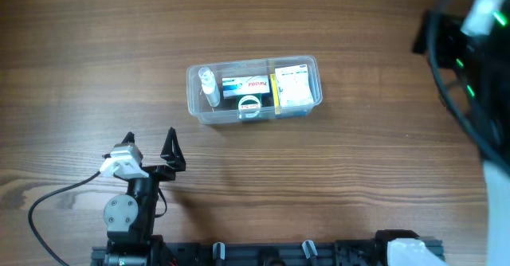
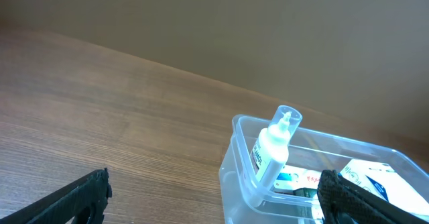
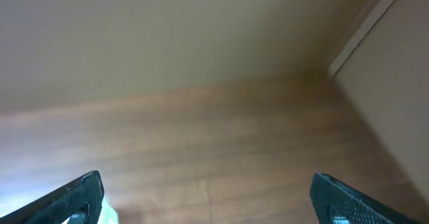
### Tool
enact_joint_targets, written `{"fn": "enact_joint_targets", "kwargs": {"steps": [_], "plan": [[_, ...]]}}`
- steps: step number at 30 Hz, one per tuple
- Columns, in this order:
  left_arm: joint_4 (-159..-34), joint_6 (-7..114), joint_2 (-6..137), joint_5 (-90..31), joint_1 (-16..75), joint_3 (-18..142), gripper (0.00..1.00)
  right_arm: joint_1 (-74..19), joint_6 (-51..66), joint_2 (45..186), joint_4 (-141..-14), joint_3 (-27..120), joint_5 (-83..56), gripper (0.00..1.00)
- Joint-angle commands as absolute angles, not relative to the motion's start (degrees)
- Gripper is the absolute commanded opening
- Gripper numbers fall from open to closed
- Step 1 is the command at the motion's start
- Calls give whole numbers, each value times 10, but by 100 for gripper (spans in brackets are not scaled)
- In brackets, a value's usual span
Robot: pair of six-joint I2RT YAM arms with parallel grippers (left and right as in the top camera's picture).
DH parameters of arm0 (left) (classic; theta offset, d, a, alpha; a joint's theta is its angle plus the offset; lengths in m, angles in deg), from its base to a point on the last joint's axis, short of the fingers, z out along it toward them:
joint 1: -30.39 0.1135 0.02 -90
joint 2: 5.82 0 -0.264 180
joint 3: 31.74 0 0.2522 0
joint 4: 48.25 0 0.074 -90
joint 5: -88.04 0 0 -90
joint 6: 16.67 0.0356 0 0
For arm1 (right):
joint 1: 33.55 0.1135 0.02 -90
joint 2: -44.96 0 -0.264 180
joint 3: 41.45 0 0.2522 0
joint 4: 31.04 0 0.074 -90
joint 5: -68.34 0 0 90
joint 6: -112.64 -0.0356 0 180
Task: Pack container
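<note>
The container (image 1: 255,89) sits on the counter (image 1: 96,43) ahead of the left jaws and off toward their right finger (image 2: 348,197). It is apart from them, with bare wood between, and in the left wrist view its near corner fills the space just before that finger. It already holds a white bottle (image 1: 209,87) with a clear cap, leaning at the end nearest the left jaws. Beyond the bottle a blue-and-white box (image 1: 245,84) lies flat, and a white-and-yellow box (image 1: 293,84) fills the far end. A small round item (image 1: 249,104) lies against the near wall, too small to name. Set side by side like that, the things cover the tub's floor, and no loose item shows in any view, so I judge the packing to be at or near its end. The left jaws are spread wide with nothing between them, close to their arm's own base, which reads as a rest posture that keeps the fingers off the tub. The right jaws are likewise wide apart and empty, with only counter and wall ahead of them and no container before them. The right arm (image 1: 466,59) is a blurred dark shape at the edge of the overhead view, well apart from the tub and moving fast.
</note>
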State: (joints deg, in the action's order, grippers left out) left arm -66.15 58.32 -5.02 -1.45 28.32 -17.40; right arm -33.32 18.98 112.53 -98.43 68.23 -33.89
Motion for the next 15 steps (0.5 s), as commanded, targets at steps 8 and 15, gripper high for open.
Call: {"fn": "enact_joint_targets", "kwargs": {"steps": [8,15], "plan": [[-663,579,-55,-22,289,-177,100,-331,179,930,-929,634,-303,100],[-663,579,-55,-22,289,-177,100,-331,184,798,-646,350,-215,100]]}}
